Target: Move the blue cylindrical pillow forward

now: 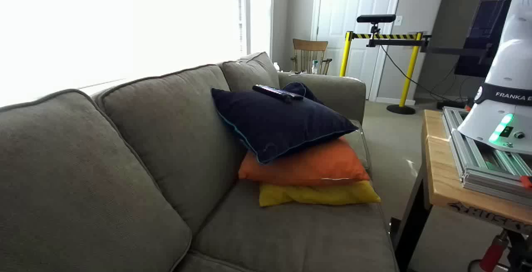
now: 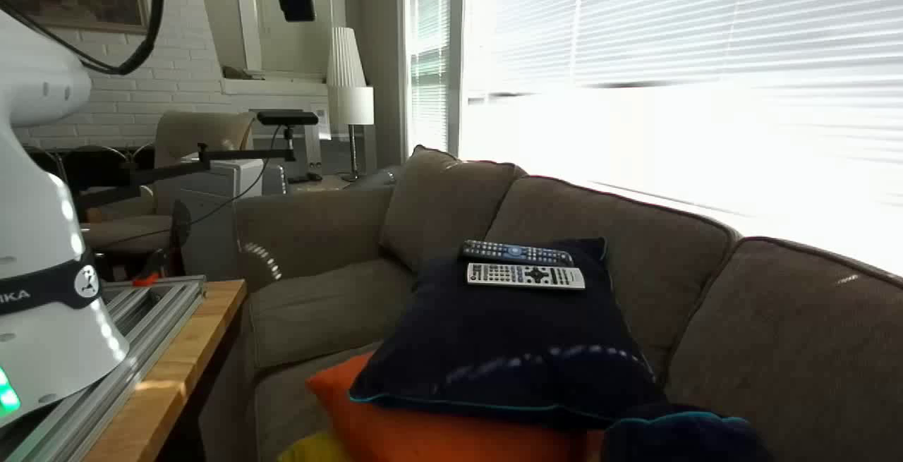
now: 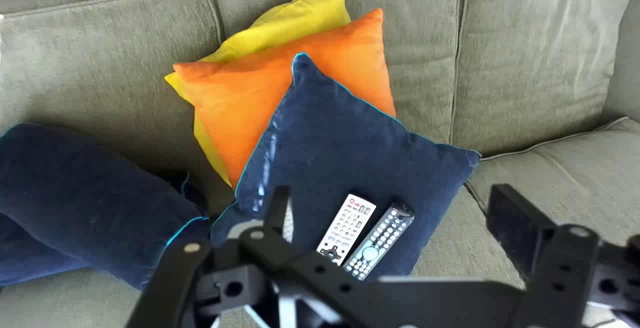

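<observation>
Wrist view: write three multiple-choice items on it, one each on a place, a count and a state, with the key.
1. In the picture, where does the blue cylindrical pillow lie relative to the square navy cushion?
A to its right
B to its left
C on top of it

2. How many remotes lie on that cushion?
A one
B four
C two

3. How does the gripper stand?
A open
B shut, empty
C shut on a remote

1 B: the pillow reaches the picture's left edge.
2 C: a white one and a dark one lie side by side.
3 A: its jaws stand wide apart, holding nothing.
</observation>
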### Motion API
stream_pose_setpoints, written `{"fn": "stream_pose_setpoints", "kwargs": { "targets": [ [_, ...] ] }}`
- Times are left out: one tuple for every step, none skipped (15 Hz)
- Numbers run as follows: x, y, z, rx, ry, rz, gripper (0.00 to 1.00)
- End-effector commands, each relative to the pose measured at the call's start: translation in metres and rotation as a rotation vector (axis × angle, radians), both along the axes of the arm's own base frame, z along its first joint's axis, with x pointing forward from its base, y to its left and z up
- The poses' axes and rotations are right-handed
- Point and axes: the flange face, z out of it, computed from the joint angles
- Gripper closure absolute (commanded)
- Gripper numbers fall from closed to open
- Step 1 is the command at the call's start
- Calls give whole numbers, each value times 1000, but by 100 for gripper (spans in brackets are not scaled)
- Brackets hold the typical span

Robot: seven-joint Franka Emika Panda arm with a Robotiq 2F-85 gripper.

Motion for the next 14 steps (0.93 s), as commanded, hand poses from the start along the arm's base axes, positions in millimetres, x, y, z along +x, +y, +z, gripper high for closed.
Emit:
{"fn": "stream_pose_setpoints", "kwargs": {
  "targets": [
    [0,0,1,0,1,0,0],
    [0,0,1,0,1,0,0],
    [0,0,1,0,1,0,0],
    [0,0,1,0,1,0,0],
    [0,0,1,0,1,0,0],
    [0,0,1,0,1,0,0],
    [0,0,1,0,1,0,0],
    [0,0,1,0,1,0,0],
    [7,-4,-5,-39,13,-16,0],
    [15,-8,-11,-52,2,-51,0],
    [24,-14,-16,-77,-26,-78,0],
    [34,-19,-23,-81,-51,-106,0],
    [44,-25,-31,-76,-85,-130,0],
    [52,-28,-39,-71,-102,-149,0]
  ]
}}
